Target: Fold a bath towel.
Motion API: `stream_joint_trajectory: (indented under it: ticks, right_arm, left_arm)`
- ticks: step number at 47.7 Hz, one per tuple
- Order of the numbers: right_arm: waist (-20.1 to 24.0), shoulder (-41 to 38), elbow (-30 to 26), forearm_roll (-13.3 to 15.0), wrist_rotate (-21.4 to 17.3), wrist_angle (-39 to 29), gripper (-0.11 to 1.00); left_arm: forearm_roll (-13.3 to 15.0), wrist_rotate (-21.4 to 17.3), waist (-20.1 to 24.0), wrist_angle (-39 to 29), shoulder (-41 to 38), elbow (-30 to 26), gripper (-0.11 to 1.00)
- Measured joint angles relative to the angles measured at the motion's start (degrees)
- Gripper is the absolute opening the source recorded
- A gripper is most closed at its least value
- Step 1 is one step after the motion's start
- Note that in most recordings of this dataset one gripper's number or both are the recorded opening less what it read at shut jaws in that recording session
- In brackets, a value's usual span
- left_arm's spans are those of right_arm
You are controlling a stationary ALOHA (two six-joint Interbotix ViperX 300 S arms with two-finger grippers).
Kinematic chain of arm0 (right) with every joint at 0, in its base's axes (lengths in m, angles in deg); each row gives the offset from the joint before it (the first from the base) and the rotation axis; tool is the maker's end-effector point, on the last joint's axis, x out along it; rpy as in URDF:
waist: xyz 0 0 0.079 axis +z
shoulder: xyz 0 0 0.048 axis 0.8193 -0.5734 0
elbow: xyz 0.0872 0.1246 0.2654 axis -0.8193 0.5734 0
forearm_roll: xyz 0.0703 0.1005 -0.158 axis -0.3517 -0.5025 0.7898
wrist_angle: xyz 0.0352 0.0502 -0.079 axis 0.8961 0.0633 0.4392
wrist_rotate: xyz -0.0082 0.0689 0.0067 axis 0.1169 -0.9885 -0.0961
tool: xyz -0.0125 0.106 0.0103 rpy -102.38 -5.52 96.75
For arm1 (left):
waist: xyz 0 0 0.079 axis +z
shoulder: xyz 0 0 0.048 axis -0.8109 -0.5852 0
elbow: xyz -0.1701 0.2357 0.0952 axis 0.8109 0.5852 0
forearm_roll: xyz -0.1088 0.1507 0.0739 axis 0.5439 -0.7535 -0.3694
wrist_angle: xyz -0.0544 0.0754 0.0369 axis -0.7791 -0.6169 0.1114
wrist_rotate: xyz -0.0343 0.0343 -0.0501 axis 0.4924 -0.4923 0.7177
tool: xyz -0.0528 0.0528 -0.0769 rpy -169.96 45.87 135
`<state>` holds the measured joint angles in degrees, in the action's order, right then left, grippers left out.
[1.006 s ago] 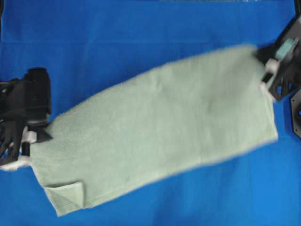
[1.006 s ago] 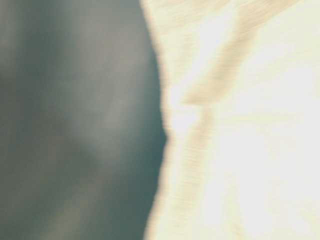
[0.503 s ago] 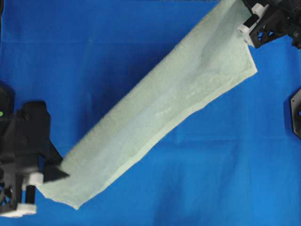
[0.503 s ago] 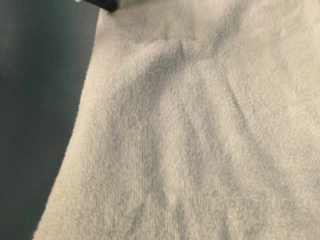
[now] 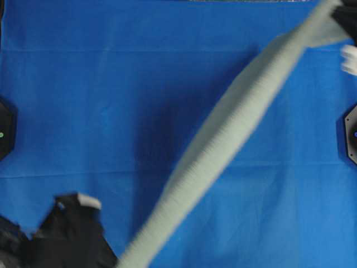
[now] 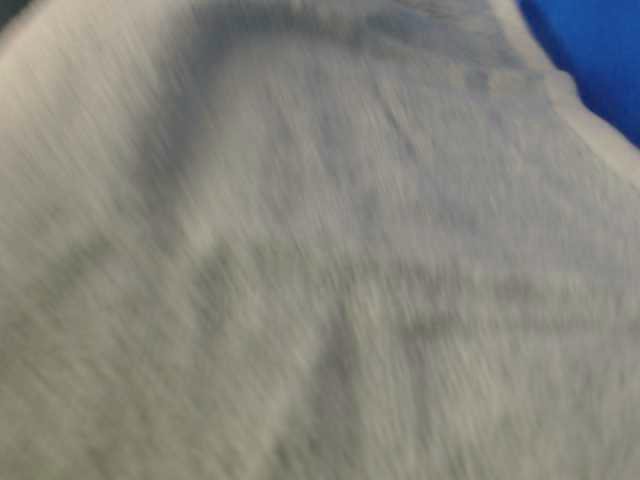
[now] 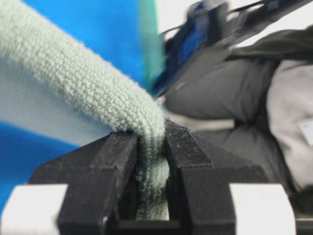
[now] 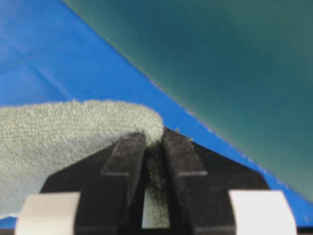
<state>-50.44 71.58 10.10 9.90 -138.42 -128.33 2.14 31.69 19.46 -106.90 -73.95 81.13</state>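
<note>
Overhead exterior: straight down on the blue-covered counter (image 5: pixel 111 84); bath towel (image 5: pixel 234 123) a strip from 7 to 1 o'clock. Table-level exterior: low, very near, filled by blurred towel; blue at 2 o'clock. Left wrist: along its jaws, close on pinched towel. Right wrist: same, jaws at 6 o'clock, blue beyond. Shared by all four: towel and blue cloth.
</note>
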Motion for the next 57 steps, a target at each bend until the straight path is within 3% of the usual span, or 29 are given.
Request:
stream_joint_trajectory:
  ticks: [9, 14, 19, 22, 27, 35, 43, 49, 57]
  right_arm:
    - [11.78, 0.53, -0.62, -0.09, -3.96, -18.02, 0.14]
    - [13.36, -1.85, -0.09, 0.00, -6.59, -22.59, 0.14]
    - [12.66, -6.42, 1.58, 0.53, -8.00, -22.32, 0.14]
    - [10.72, -10.02, 2.64, 0.62, -8.44, -20.30, 0.14]
    - [3.87, -16.17, 3.78, 0.62, -9.05, -12.57, 0.14]
    - [-10.90, -27.42, 3.96, 0.97, -8.61, 8.26, 0.14]
    - [-22.76, -39.11, 0.09, 3.87, -6.15, 25.66, 0.14]
    - [-27.51, -47.55, -4.75, 5.01, -1.14, 31.55, 0.14]
    - [-29.27, -55.37, -10.20, 4.92, 5.27, 32.87, 0.14]
  left_arm:
    - [-0.09, -2.90, -0.70, 0.09, -5.27, -6.42, 0.11]
    - [-0.26, -2.81, -0.70, -0.62, -5.54, -6.59, 0.11]
    - [-0.35, -2.11, -0.70, -0.88, -4.83, -3.52, 0.11]
    - [-0.44, -1.23, -0.62, -0.97, -3.87, -0.18, 0.11]
    - [-0.44, 1.85, -0.26, 0.09, -0.88, 7.12, 0.11]
    - [-0.35, 8.44, 0.53, 5.71, 5.98, 21.36, 0.11]
    - [-0.35, 10.90, 2.20, 10.11, 12.66, 33.75, 0.11]
    - [-0.35, 11.25, 4.83, 12.66, 15.73, 41.04, 0.11]
    - [-0.35, 10.99, 8.00, 16.61, 17.67, 47.99, 0.11]
